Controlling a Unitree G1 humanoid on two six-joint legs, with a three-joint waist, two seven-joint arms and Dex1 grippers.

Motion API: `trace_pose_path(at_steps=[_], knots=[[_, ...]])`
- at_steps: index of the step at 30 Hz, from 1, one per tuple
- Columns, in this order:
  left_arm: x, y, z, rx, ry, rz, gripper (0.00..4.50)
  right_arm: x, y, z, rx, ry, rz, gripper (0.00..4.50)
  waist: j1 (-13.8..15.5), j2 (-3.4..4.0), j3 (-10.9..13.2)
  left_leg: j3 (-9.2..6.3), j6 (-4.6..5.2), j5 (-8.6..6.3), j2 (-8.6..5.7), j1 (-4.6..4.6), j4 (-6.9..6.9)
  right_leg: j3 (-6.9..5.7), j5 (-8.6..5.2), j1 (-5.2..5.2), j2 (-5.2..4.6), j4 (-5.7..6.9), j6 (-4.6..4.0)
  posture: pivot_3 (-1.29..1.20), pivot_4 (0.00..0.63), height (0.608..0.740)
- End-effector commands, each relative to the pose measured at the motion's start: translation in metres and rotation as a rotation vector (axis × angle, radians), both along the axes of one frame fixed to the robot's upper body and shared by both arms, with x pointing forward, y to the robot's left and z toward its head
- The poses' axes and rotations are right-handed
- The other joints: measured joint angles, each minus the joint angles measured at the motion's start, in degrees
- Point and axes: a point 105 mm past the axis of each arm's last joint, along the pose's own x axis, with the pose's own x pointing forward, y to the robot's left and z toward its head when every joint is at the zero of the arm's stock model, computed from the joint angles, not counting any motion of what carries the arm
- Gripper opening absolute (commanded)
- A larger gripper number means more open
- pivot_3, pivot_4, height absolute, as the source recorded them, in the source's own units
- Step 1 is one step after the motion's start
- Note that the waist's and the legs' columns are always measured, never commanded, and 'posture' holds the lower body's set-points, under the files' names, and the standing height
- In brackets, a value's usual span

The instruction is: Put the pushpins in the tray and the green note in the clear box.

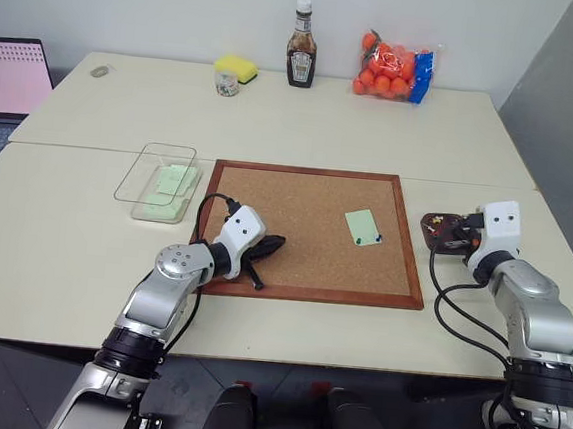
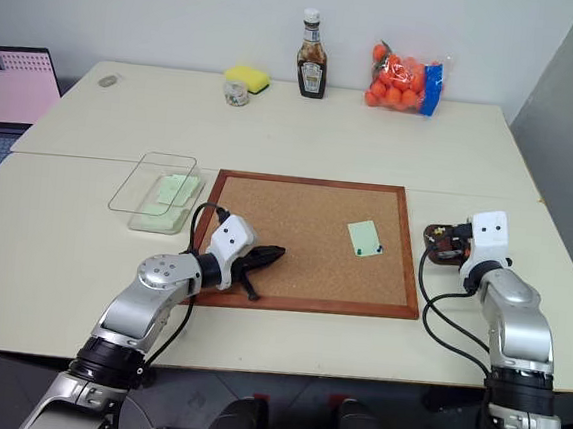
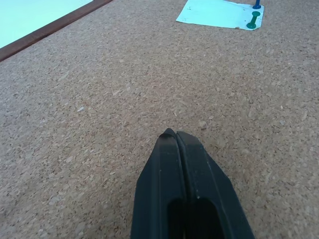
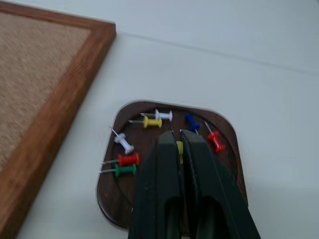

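A pale green note (image 1: 363,226) lies on the corkboard (image 1: 310,293), pinned by a green pushpin (image 3: 253,20) and a blue pushpin (image 3: 256,5) at its near edge. The dark red-brown tray (image 4: 227,149), right of the board, holds several loose pushpins (image 4: 128,159). My right gripper (image 4: 177,133) hovers over the tray, shut, with a yellow pushpin (image 4: 179,147) showing between its fingers. My left gripper (image 1: 276,242) is shut and empty, low over the board's near left part. The clear box (image 1: 133,186), left of the board, has green paper (image 1: 174,180) inside.
Along the far table edge stand a yellow sponge (image 1: 236,67), a small jar (image 1: 227,84), a sauce bottle (image 1: 301,45) and a bag of oranges (image 1: 392,68). A laptop (image 1: 7,80) sits at the far left. The right arm's cable (image 1: 449,309) loops over the table.
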Motion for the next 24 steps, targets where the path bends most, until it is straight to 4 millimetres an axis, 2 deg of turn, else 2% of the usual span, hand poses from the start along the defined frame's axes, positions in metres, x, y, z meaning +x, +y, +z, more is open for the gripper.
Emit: trace_pose_path(at_steps=[1, 2, 3, 17, 24], knots=[[-0.003, -0.005, -0.002, 0.012, 0.001, -0.029, 0.0, 0.006, -0.005, 0.015, -0.026, -0.054, -0.01, 0.27, 0.0, 0.0, 0.0, -0.01, 0.0, 0.0, 0.0, -0.01, 0.0, 0.0, 0.0, 0.0, 0.0, -0.01, 0.0, 0.0, 0.15, 0.74], [-0.003, -0.005, -0.002, 0.012, 0.001, -0.028, 0.0, 0.006, -0.005, 0.014, -0.024, -0.054, -0.01, 0.51, 0.0, 0.0, 0.0, 0.0, 0.0, 0.0, 0.0, -0.01, 0.0, -0.01, 0.0, 0.0, 0.0, -0.01, 0.0, 0.0, 0.15, 0.74], [-0.003, -0.005, -0.002, 0.013, 0.0, -0.027, 0.0, 0.006, -0.005, 0.014, -0.023, -0.054, -0.012, 0.56, 0.0, 0.0, 0.0, -0.01, 0.0, 0.0, 0.0, -0.01, 0.0, 0.0, 0.0, 0.0, 0.0, -0.01, 0.0, 0.0, 0.15, 0.74], [-0.002, -0.004, -0.001, 0.014, -0.003, -0.028, 0.0, 0.002, -0.004, 0.006, -0.01, -0.015, -0.014, 3.48, 0.0, 0.0, 0.0, -0.01, 0.0, 0.0, 0.01, -0.01, 0.0, 0.0, 0.0, 0.0, 0.0, -0.01, 0.0, 0.0, 0.15, 0.74], [-0.002, -0.005, 0.0, 0.013, -0.006, -0.03, 0.0, -0.001, -0.002, -0.002, 0.044, 0.023, -0.013, 3.48, 0.0, 0.0, 0.0, -0.01, 0.0, 0.0, 0.01, 0.0, 0.0, -0.01, 0.0, 0.0, 0.0, -0.01, 0.0, 0.0, 0.15, 0.74]])
